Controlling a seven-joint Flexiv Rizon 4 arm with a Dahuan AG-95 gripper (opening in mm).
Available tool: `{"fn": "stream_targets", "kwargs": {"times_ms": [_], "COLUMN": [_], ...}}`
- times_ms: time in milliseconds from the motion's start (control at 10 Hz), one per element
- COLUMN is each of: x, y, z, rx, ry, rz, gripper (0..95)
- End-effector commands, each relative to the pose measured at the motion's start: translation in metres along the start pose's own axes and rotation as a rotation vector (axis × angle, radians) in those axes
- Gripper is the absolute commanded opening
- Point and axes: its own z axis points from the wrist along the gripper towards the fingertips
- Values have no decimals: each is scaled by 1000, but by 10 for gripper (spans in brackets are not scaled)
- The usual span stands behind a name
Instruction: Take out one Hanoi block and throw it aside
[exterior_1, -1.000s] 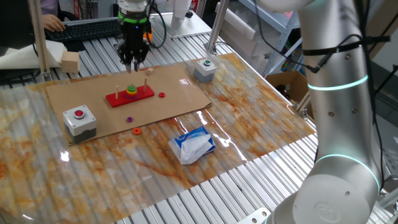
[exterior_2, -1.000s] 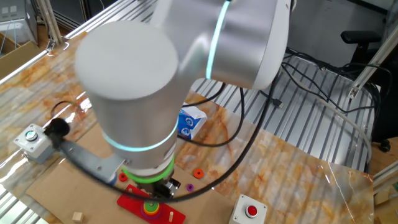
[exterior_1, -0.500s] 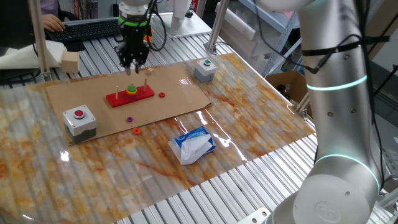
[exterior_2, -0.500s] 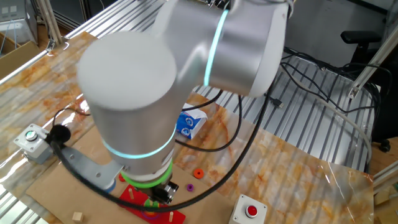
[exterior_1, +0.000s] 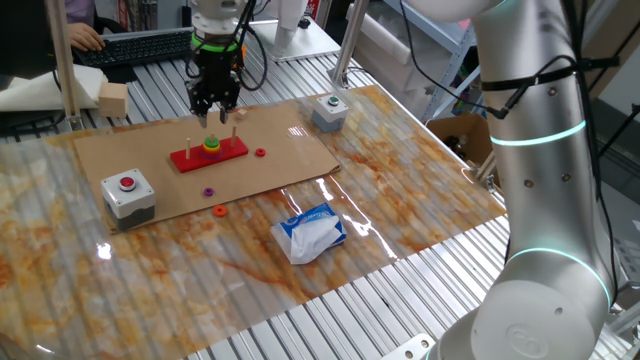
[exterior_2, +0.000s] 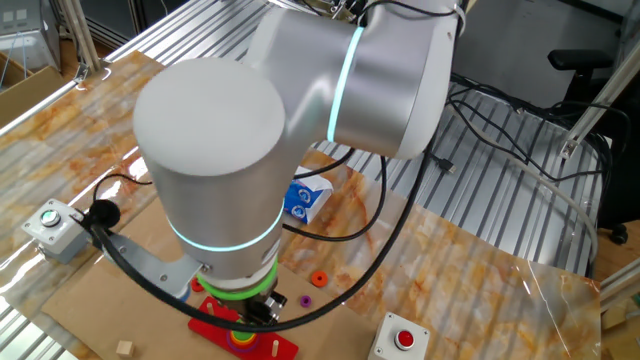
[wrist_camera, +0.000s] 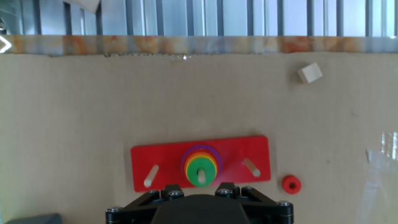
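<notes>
Cardboard sheet (exterior_1: 280, 150) is lying under red Hanoi base (wrist_camera: 200, 163) | gripper (exterior_1: 214, 108) is hovering directly above ring stack (wrist_camera: 200, 167) on middle peg, not touching | jaws are apart.

a bulky silver-grey arm (exterior_1: 535, 150) with glowing cyan rings at its joints, a green band above the black pincer (exterior_1: 214, 112), and black cables trailing.

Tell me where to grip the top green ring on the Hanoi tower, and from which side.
Grip the green ring across its outer rim, coming straight down from above. It lies flat on top of the stack, threaded on the upright middle peg of the red base, so it only lifts upward.
</notes>
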Motion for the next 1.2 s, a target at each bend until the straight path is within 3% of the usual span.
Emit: {"fn": "stream_targets", "kwargs": {"times_ms": [100,1200], "x": [-3,-13], "y": [2,-6], "z": [2,25], "rx": [0,-3], "ry": [5,18], "rz": [0,2], "gripper": [380,380]}}
